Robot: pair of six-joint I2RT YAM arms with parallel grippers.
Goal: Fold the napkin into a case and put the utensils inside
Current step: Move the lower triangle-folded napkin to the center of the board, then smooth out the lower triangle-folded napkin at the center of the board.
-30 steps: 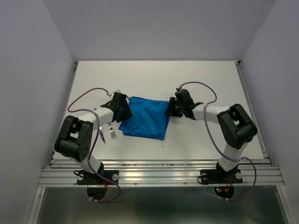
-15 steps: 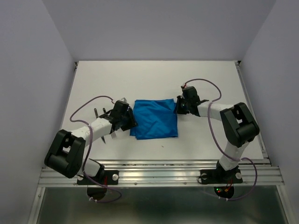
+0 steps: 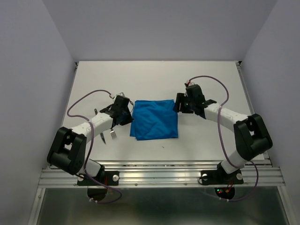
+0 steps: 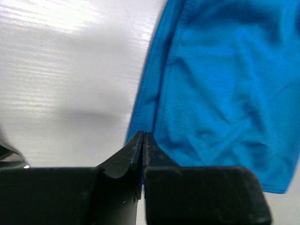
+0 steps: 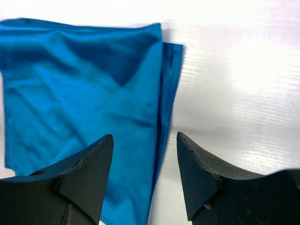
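The blue napkin (image 3: 154, 119) lies flat on the table, folded into a rough square with a layered right edge (image 5: 84, 93). My left gripper (image 3: 124, 112) sits at its left edge, jaws pressed together (image 4: 142, 135) right at the cloth's border (image 4: 220, 93); I cannot tell whether any cloth is pinched. My right gripper (image 3: 181, 104) hovers at the napkin's right edge, open (image 5: 145, 136), nothing between its fingers. The utensils lie left of the napkin beside the left arm: a knife (image 3: 101, 137) and a fork (image 3: 112, 135).
The white table (image 3: 154, 79) is bounded by a raised rail at the near edge (image 3: 159, 164) and grey walls on the sides and at the back. Purple cables loop over both arms.
The napkin went from a skewed shape to a squarer fold lying flat. My left gripper closed at its left edge. My right gripper opened wider and stands just off the right edge.
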